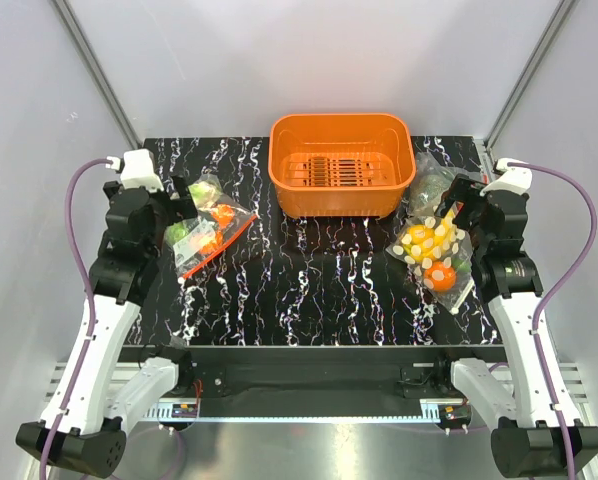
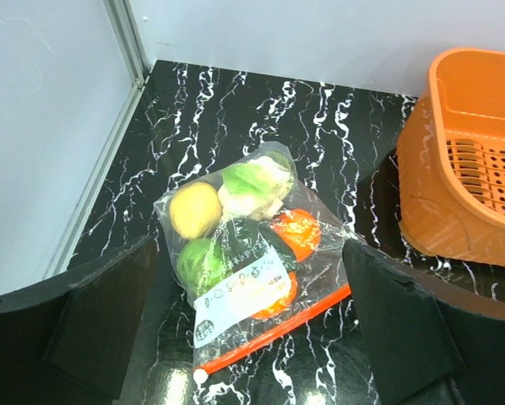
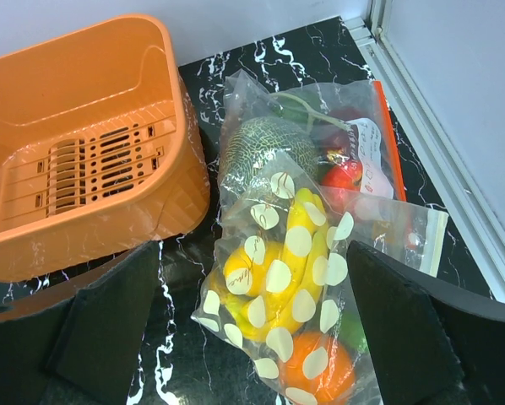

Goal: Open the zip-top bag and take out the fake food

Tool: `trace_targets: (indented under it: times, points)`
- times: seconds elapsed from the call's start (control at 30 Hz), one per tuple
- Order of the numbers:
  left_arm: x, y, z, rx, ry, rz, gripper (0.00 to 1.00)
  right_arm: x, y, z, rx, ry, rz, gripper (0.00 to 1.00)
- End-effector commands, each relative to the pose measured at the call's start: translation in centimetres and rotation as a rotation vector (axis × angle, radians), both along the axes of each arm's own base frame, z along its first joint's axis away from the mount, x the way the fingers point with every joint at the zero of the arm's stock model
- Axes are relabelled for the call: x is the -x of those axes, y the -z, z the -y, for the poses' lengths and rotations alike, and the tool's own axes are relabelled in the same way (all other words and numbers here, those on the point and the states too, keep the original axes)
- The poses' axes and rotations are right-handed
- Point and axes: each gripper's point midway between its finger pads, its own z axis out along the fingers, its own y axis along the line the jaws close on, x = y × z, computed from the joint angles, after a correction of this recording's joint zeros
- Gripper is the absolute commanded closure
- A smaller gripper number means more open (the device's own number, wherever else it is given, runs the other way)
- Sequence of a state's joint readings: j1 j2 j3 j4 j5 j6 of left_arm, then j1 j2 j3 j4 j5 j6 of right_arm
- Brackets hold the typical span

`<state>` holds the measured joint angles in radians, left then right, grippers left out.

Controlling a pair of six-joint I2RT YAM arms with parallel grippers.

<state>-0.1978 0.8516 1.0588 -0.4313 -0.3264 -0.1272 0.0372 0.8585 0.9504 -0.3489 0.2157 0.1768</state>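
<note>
The zip-top bag (image 2: pixel 236 261) lies sealed on the black marbled table at the left (image 1: pixel 207 232), its red-orange zip strip (image 2: pixel 278 333) on the front-right side. Through the clear plastic the fake food shows: an orange fruit (image 2: pixel 296 232), a white-and-green cauliflower (image 2: pixel 252 187), a yellow fruit (image 2: pixel 195 209) and a green piece (image 2: pixel 200 261). My left gripper (image 2: pixel 252 337) hangs open high above the table, touching nothing. My right gripper (image 3: pixel 252 337) is open too, above other bags at the right (image 1: pixel 459 205).
An orange basket (image 1: pixel 341 165) stands at the back centre, near both wrists (image 2: pixel 464 194) (image 3: pixel 84 152). Under the right gripper lie a polka-dot bag of bananas and an orange (image 3: pixel 295 287), and a zip bag with a melon (image 3: pixel 320 143). Grey walls close both sides.
</note>
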Motion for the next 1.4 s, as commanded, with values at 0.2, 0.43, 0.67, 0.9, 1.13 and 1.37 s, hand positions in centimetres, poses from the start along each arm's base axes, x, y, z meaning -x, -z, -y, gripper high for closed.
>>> trace_targets:
  times: [0.2,0.43,0.67,0.9,1.13,1.37]
  points:
    - [-3.3,4.5,1.2,-0.138,0.035,-0.103,0.01,0.1,-2.1,0.0,-0.008,0.003,0.027,0.0]
    - [-5.4,9.9,5.2,-0.245,0.138,-0.243,0.01,0.0,-1.7,-0.3,-0.026,-0.007,0.015,0.0]
    - [-5.7,14.7,9.6,-0.388,0.235,-0.386,0.01,0.1,-1.4,-0.2,-0.02,-0.003,0.005,0.0]
    - [-6.5,18.9,10.8,-0.468,0.276,-0.506,0.07,0.2,-1.4,-0.4,-0.024,-0.014,0.021,0.0]
    - [-7.9,21.2,10.6,-0.552,0.247,-0.555,0.14,0.1,-1.6,-0.6,-0.031,-0.027,0.035,0.0]
    - [-9.2,22.7,9.8,-0.658,0.203,-0.605,0.64,0.6,-2.0,-0.7,-0.012,-0.039,0.034,0.0]
